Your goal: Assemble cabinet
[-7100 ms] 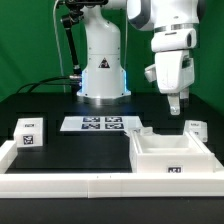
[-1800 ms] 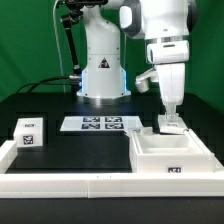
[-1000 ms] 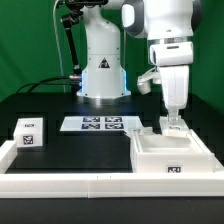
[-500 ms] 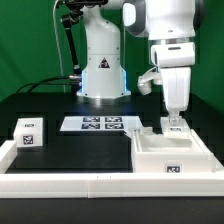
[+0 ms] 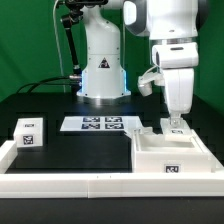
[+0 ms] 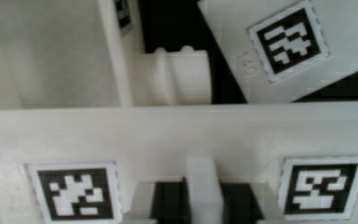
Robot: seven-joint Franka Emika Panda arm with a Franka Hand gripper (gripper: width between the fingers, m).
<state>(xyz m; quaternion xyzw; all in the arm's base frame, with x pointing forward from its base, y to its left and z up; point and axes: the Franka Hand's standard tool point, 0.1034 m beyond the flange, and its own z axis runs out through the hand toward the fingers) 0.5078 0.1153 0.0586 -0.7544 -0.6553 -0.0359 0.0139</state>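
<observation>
Your gripper [image 5: 176,122] sits low at the rear wall of the cabinet [image 5: 150,166], straddling a thin white rib there. It is clamped on it.

Green backdrop [image 5: 28,40]; black table [image 5: 88,150]; even light.

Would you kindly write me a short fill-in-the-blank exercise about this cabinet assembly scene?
1. The gripper and the cabinet are both on the exterior view's ___ side.
2. The small tagged block sits on the exterior view's ___ side.
3. The marker board lies flat on a ___ table.
Missing words: right; left; black.
</observation>
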